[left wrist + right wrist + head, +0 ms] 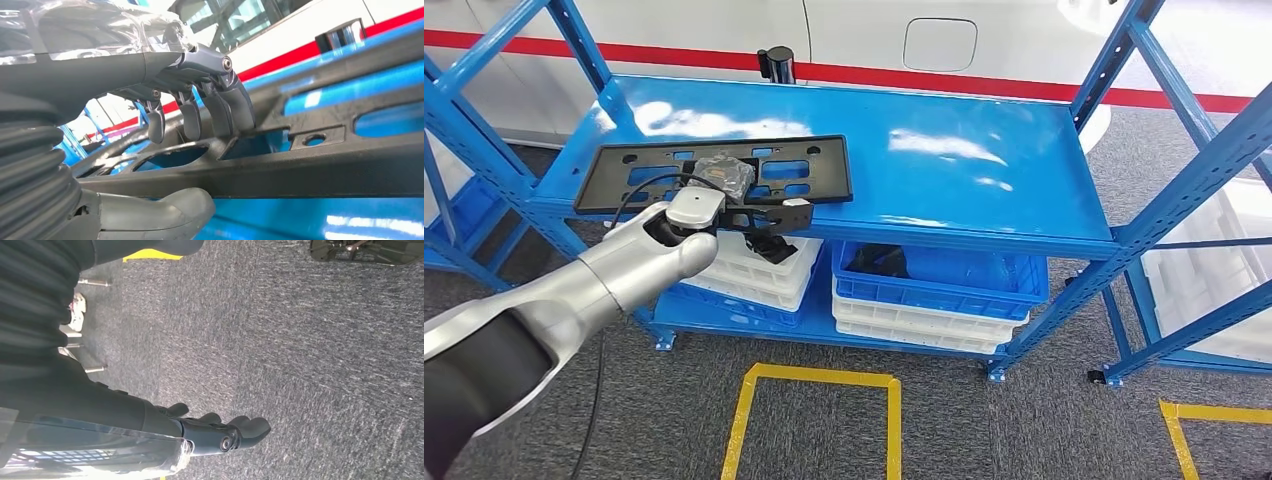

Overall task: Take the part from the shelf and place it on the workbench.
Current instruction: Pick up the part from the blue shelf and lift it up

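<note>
Part [714, 176] on shelf [944, 160], left hand [759, 215] gripping

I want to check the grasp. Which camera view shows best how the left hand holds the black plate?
The left wrist view: the left hand has its fingers on top of the black plate and its thumb under the plate's edge. The head view shows the whole plate on the blue shelf, but the arm hides the grip. The right wrist view shows floor.

A blue metal shelving unit [984, 150] is being seen standing on grey carpet [1024, 430] marked with yellow tape [819, 378], while a white vehicle [864, 35] with a red stripe [944, 80] is being lit brightly behind.
</note>
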Robot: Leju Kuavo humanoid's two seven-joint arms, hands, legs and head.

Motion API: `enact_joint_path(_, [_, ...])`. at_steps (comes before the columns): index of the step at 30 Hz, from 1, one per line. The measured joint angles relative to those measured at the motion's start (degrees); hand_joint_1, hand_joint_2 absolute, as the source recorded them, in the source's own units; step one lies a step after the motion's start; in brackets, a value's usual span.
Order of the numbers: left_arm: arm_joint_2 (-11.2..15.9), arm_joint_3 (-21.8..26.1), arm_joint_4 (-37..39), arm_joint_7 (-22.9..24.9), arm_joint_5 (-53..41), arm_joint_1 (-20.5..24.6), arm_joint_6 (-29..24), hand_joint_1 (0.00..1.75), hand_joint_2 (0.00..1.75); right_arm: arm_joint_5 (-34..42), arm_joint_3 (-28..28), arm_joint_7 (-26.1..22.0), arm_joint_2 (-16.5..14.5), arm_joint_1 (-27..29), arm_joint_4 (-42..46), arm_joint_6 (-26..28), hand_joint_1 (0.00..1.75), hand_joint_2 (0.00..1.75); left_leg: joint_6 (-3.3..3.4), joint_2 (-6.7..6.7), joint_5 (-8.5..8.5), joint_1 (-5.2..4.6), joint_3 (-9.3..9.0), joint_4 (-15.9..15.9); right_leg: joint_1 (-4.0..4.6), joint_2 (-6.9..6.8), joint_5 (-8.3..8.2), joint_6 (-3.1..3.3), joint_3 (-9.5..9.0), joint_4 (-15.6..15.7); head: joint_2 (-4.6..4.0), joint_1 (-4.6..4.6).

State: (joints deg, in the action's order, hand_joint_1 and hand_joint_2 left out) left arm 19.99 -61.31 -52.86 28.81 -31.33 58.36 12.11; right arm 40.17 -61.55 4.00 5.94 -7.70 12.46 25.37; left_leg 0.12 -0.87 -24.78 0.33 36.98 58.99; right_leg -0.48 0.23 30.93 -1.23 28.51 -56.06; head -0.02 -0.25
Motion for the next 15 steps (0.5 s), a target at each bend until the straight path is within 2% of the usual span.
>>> enact_joint_path(15, [-1.3,0.0,-0.2,-0.3,-1.4,0.8,-0.5,1.75,1.75,0.0,0.0,0.0,0.3,-0.5,0.0,0.0,0.00,1.75,0.01,-0.16,-0.01,-0.01,0.06,0.0,-0.02,-0.08,0.03,-0.03,-0.01,0.0,0.00,0.00])
